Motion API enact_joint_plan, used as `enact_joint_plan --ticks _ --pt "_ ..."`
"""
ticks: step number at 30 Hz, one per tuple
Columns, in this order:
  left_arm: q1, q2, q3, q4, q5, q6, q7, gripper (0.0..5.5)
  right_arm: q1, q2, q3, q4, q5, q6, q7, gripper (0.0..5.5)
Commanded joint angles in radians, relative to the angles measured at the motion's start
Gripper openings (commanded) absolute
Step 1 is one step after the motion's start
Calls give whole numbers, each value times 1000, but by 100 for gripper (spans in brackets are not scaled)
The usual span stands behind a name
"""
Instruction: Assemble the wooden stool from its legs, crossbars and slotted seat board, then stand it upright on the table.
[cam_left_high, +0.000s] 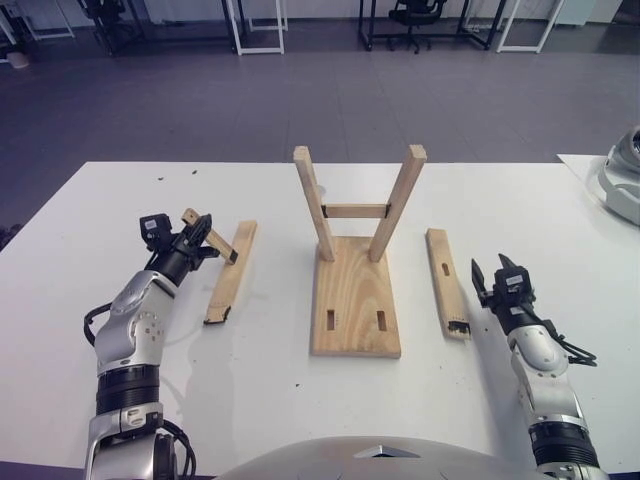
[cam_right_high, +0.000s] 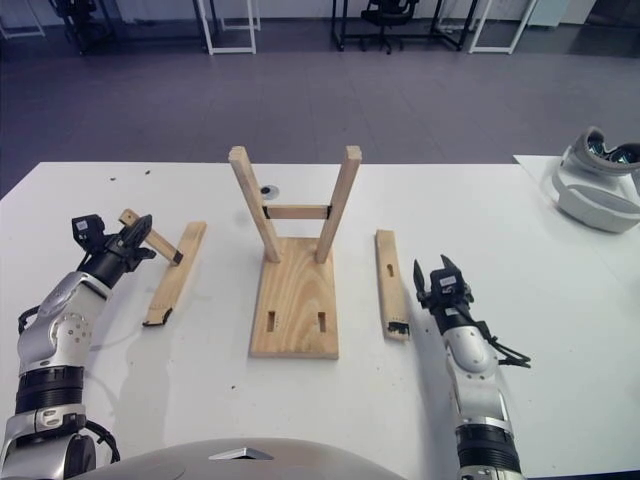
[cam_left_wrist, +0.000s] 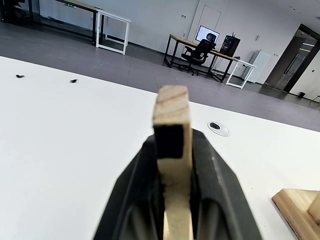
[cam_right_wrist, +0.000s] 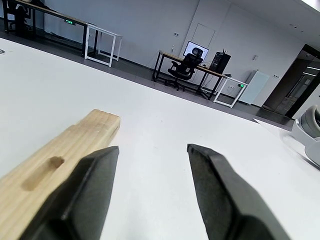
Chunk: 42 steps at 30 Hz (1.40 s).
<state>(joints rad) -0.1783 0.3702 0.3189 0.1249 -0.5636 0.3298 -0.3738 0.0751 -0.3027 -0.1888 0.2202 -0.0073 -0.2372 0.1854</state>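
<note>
The slotted seat board lies flat mid-table. Two legs stand up from its far end, joined by a short crossbar. One loose leg lies left of the board, and another with a slot lies to its right. Just left of the left loose leg, my left gripper is shut on a second short crossbar, holding it a little above the table. My right gripper rests open beside the near end of the right loose leg, with nothing between its fingers.
A white headset sits at the table's far right edge. A small round grommet is set in the table behind the board. Bare white tabletop lies in front of the board and at the far left.
</note>
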Motion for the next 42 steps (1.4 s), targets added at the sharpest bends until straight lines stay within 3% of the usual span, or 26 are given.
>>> enact_joint_plan --ticks 1,14,20,24,34,42 --pt "10 0 -3 24 43 15 25 40 -11 1 8 13 0 -4 -6 255" --pt "150 49 -186 149 235 -48 -73 40 -22 -16 18 2 -35 -7 -24 255" --pt "78 28 -92 31 126 -160 -111 40 -30 -22 19 1 -34 -6 -19 255" --pt "44 71 -75 -34 118 -130 -128 142 -33 -21 16 1 -30 -5 -21 255" --pt "223 199 -155 -184 195 153 -140 304 -4 -9 17 5 -33 -10 -28 255" --pt "255 211 -215 -147 291 220 -123 296 -1 -7 28 9 -39 -5 -27 255"
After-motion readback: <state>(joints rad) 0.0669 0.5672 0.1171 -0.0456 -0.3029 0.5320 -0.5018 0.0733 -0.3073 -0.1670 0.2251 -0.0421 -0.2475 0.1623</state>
